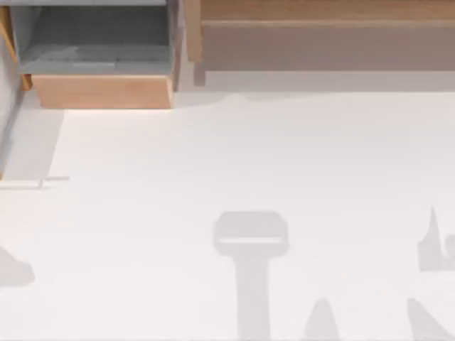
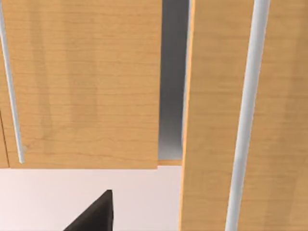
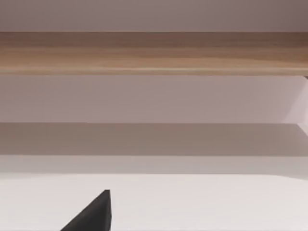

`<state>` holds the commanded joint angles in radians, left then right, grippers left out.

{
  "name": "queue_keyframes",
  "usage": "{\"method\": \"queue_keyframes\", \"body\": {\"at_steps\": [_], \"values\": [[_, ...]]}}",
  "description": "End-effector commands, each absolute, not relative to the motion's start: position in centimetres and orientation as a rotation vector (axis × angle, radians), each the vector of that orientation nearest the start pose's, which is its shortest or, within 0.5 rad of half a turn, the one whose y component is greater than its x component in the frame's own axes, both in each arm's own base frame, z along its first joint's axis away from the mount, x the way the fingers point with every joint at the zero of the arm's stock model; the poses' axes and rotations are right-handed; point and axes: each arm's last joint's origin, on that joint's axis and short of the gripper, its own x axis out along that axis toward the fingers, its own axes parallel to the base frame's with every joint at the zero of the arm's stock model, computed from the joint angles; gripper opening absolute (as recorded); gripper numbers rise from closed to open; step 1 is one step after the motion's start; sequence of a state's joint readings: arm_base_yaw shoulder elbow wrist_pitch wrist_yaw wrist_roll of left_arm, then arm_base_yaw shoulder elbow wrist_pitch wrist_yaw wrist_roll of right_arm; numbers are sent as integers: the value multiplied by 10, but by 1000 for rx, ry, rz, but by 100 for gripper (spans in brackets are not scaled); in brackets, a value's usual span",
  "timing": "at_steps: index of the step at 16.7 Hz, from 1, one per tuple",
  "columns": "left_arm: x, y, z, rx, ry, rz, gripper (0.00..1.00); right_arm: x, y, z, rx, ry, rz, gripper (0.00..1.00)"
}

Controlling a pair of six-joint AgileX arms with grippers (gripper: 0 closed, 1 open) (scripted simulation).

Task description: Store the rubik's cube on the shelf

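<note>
A grey-lined drawer unit (image 1: 99, 64) stands open beside the shelf (image 1: 327, 14) on the tabletop (image 1: 249, 156); the fingers' state cannot be told.

shelf (image 1: 327, 28): 1 | drawer unit (image 1: 99, 91): 1 | table (image 1: 213, 163): 1

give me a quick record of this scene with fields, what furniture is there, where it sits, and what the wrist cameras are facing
surface: white table, shadows of the arms falling on its near part
drawer unit: wooden, grey-lined, at the far left of the top view
shelf: long light-wood ledge with a grey-brown front panel, at the far right of the top view
shelf post: wooden upright at the shelf's left end
left wrist view: faces wooden panels of the drawer unit, a dark fingertip at the edge
right wrist view: faces the shelf's ledge, a dark fingertip at the edge
</note>
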<state>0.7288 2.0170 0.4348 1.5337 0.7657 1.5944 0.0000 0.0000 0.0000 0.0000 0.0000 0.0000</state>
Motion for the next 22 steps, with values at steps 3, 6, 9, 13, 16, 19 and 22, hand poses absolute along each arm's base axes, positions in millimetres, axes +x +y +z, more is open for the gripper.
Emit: {"method": "queue_keyframes", "body": {"at_steps": [3, 6, 9, 13, 16, 19, 22], "values": [[230, 198, 93, 1510, 76, 37, 100, 106, -1, 160, 0, 0, 0, 100], [235, 235, 105, 1409, 185, 137, 100, 106, -1, 160, 0, 0, 0, 100], [246, 276, 123, 1249, 293, 231, 100, 106, -1, 160, 0, 0, 0, 100], [275, 320, 159, 973, 407, 311, 100, 106, -1, 160, 0, 0, 0, 100], [306, 335, 191, 737, 486, 331, 100, 106, -1, 160, 0, 0, 0, 100], [343, 330, 219, 496, 578, 323, 100, 106, -1, 160, 0, 0, 0, 100], [381, 307, 237, 267, 700, 297, 100, 106, -1, 160, 0, 0, 0, 100]]}}
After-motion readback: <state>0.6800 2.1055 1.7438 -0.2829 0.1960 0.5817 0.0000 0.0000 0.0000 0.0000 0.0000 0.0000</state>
